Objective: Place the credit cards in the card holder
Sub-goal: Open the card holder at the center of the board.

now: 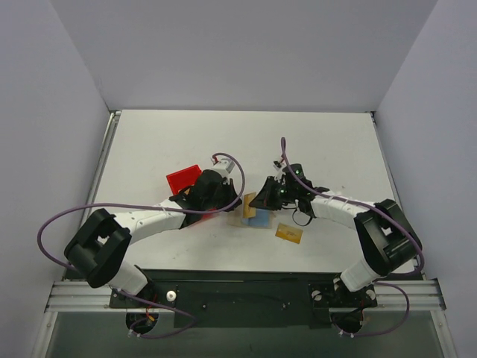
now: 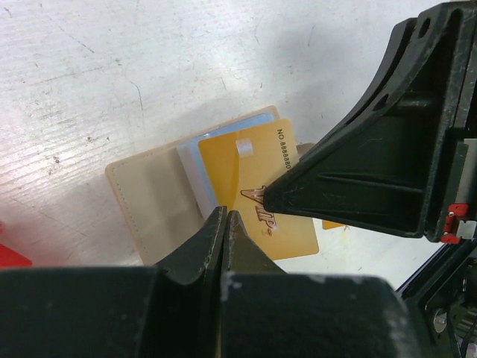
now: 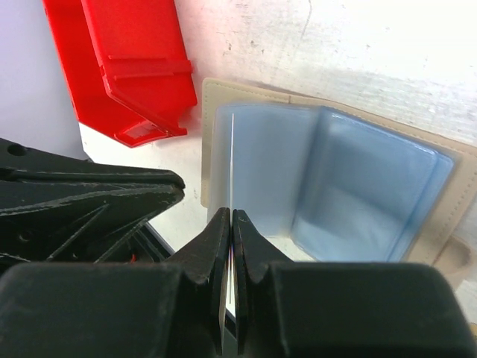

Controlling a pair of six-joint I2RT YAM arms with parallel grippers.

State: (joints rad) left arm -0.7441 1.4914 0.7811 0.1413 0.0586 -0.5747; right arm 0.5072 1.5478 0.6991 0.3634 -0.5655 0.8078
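Card holder [image 3: 350, 171]: beige-tan wallet, lying open on the table [image 1: 223, 142] with its pale blue clear sleeves facing up. It sits between the two grippers.

Held card [image 2: 257, 175]: orange-yellow, tilted up on edge over the holder's sleeve side, gripped at a long edge and not yet in a sleeve. From the right wrist it shows edge-on as a thin pale line.

Spare card [image 1: 289, 234]: same colour, flat on the table near the holder on the right arm's side, apart from it and ungripped.

Right gripper [image 3: 231, 218]: fingers pinched flat on the held card, pointing across the holder.

Left gripper [image 2: 225, 218]: fingers pressed together, tips at the holder's edge beside the held card. Whether a flap or sleeve is caught between them cannot be told.

Red bin [image 1: 183, 180]: near the holder on the left arm's side. It has no part in the task.

Stage, as judged: first card held over the holder, not yet in, spare card not begun.

Risks, as judged:
- The card's leading edge may miss the sleeve mouth and ride over the film, since the sleeves look soft and lie nearly flat.
- The holder may slide if the push outweighs the left gripper's restraint.
- The two sets of fingers are crowded over the holder, so a small sideways correction could knock them together.
- A thin card pushed from one edge may bow and spring out of the pinch.
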